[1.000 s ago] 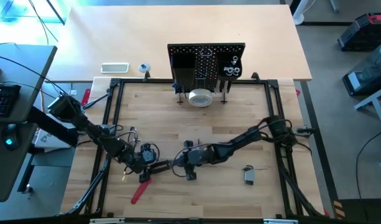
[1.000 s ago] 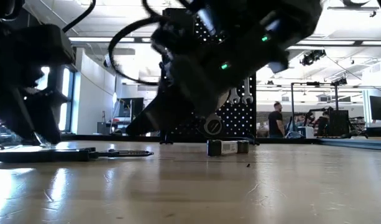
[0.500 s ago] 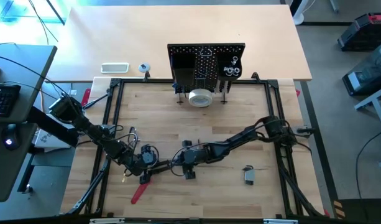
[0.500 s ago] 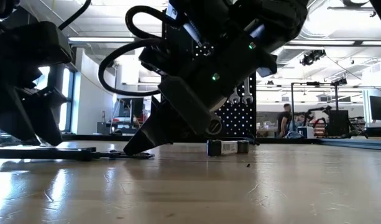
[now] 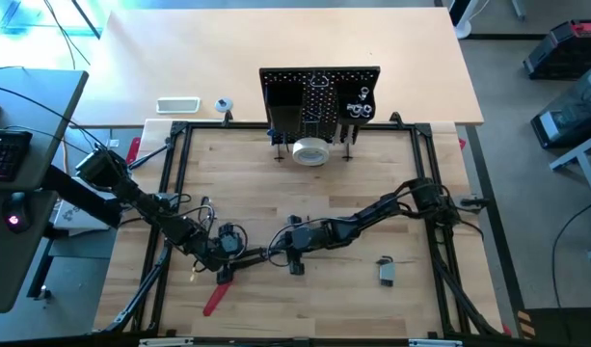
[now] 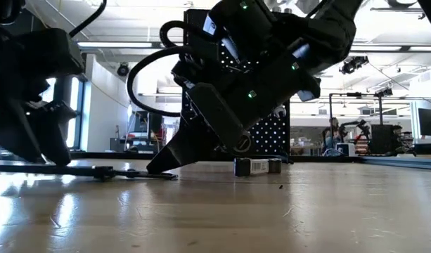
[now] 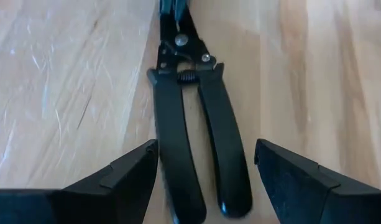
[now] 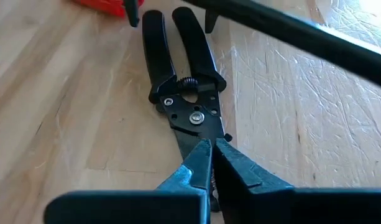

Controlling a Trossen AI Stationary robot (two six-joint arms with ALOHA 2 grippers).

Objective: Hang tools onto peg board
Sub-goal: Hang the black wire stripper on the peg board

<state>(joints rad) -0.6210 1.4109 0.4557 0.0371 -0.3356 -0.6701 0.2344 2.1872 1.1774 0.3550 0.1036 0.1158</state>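
Since a second ago the right gripper (image 5: pixel 273 254) has come down onto the tip of the black-handled pliers (image 7: pixel 196 143), and its fingers (image 8: pixel 196 168), which stood partly apart before, are now pinched together on the nose of that tool. Those pliers lie flat on the wooden table (image 5: pixel 372 308) near its front middle, handles pointing toward the left gripper (image 7: pixel 206 168), whose two fingers stand wide apart on either side of the handles without touching them in the left wrist view. A red-handled tool (image 5: pixel 218 294) lies on the table just in front of the left gripper, tilted. At the far edge the peg board (image 5: pixel 319 94) stands upright, with silver wrenches (image 5: pixel 361 106) hanging on its right part and a white tape roll (image 5: pixel 310 151) lying on the table at its foot. A small tape measure (image 5: pixel 386 272) sits alone toward the front right, well apart from both arms; in the low view a pale label shows on its side (image 6: pixel 257 166), but the writing is too small to read. No other brand or lettering can be made out on the tools.
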